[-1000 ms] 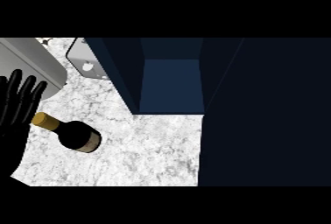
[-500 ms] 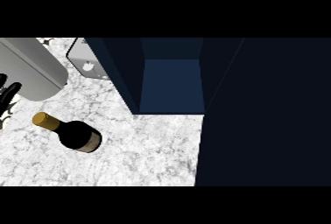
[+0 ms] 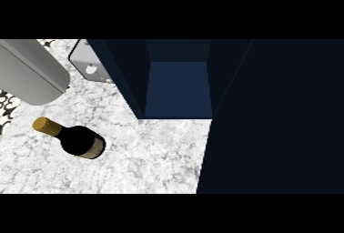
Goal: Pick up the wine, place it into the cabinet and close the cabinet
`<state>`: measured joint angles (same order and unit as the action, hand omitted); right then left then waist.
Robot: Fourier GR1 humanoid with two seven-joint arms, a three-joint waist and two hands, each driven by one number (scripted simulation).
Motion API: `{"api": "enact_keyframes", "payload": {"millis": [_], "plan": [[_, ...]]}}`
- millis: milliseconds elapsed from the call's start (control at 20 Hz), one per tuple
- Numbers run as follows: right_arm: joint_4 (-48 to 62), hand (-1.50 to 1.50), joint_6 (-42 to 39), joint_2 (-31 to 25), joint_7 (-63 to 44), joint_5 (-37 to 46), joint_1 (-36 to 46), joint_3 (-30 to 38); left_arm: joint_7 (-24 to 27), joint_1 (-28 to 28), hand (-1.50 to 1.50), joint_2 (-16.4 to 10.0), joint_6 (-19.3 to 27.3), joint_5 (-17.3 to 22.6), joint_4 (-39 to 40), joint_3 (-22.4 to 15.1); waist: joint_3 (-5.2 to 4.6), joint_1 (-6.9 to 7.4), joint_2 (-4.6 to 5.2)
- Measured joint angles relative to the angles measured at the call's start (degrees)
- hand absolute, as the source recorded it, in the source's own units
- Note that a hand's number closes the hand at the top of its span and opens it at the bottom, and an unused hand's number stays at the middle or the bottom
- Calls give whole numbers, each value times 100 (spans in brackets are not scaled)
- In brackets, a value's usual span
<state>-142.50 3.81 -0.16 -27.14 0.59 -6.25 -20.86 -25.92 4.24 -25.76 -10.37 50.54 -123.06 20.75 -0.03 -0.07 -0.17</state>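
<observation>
The wine bottle stands on the marble counter at the left. It is dark, with a gold-capped neck pointing up and left. Nothing touches it. The dark blue cabinet stands open at the middle back, its inside bare. Its door fills the right side of the view. A grey object fills the top left corner. My left hand is out of view. My right hand shows nowhere.
A light grey panel with a round mark sits just left of the cabinet's left wall. Open marble counter stretches in front of the cabinet and right of the bottle, up to the dark door.
My left arm has swung up and left: the hand that stood open beside the bottle has slid out of view past the left edge. The bottle has not moved.
</observation>
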Motion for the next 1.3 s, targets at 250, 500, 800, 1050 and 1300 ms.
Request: {"api": "enact_keyframes", "payload": {"millis": [250,500,800,1050,1300], "plan": [[-34,-150,212,-65,-159,58,63,-236,-254,24,-150,-140,40,163,13,224,-1,-14,-2],[-57,-150,505,-99,-352,189,199,-528,-283,-120,-150,-33,8,-48,-14,178,-3,-31,-5],[-98,-150,793,-253,-491,274,270,-786,-172,-239,-150,115,-165,-318,164,118,-5,-65,-11],[-95,-150,1017,-375,-457,339,319,-964,16,-295,-150,275,-323,-633,387,16,-5,-74,-11],[-100,-150,1189,-517,-654,382,583,-936,384,-256,-150,383,-723,-928,1000,-39,-8,-85,-3]]}}
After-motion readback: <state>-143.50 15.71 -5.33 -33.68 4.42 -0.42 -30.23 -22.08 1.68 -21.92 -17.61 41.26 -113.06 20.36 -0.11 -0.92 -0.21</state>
